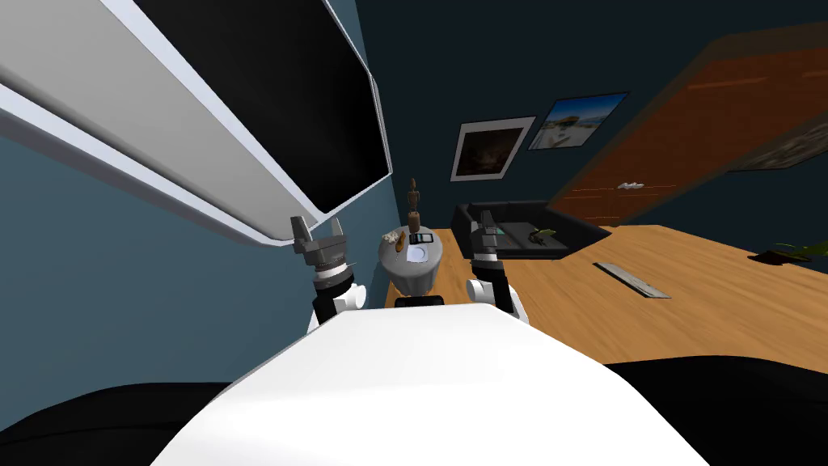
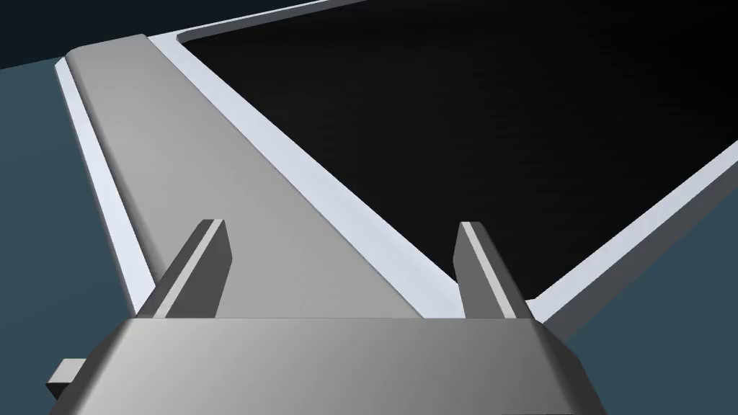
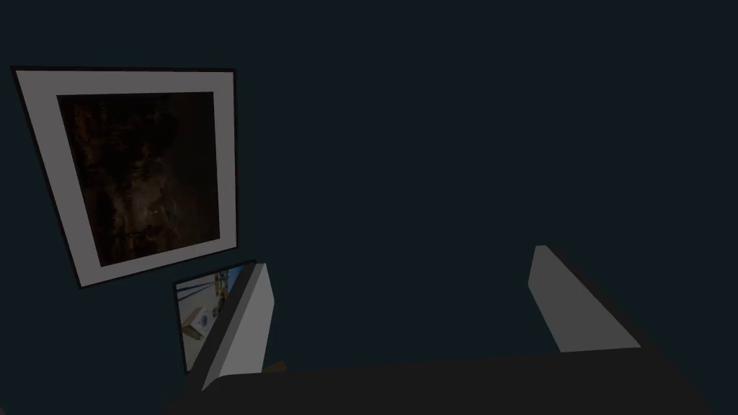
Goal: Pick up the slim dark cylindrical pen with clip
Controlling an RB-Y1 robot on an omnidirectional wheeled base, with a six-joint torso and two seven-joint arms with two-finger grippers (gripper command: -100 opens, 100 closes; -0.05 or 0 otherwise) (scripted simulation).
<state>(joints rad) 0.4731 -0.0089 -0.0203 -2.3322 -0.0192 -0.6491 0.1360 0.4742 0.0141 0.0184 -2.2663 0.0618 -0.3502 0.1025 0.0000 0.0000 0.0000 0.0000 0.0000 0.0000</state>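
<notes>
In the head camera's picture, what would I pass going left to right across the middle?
left gripper → round table → right gripper → grey floor strip → plant

I'm looking into the living room of a house. A black sofa point(image 1: 566, 236) sits right of centre in the head view, against a dark blue wall point(image 1: 420, 81) with two framed pictures point(image 1: 489, 150) above it. Just left of the sofa stands a small round side table point(image 1: 414, 271) bearing a wooden figurine point(image 1: 414, 202). A large white-framed black panel point(image 1: 202, 190) takes the upper left and a brown door point(image 1: 687, 137) the upper right. Wooden floor point(image 1: 711, 307) spreads across the right.
</notes>
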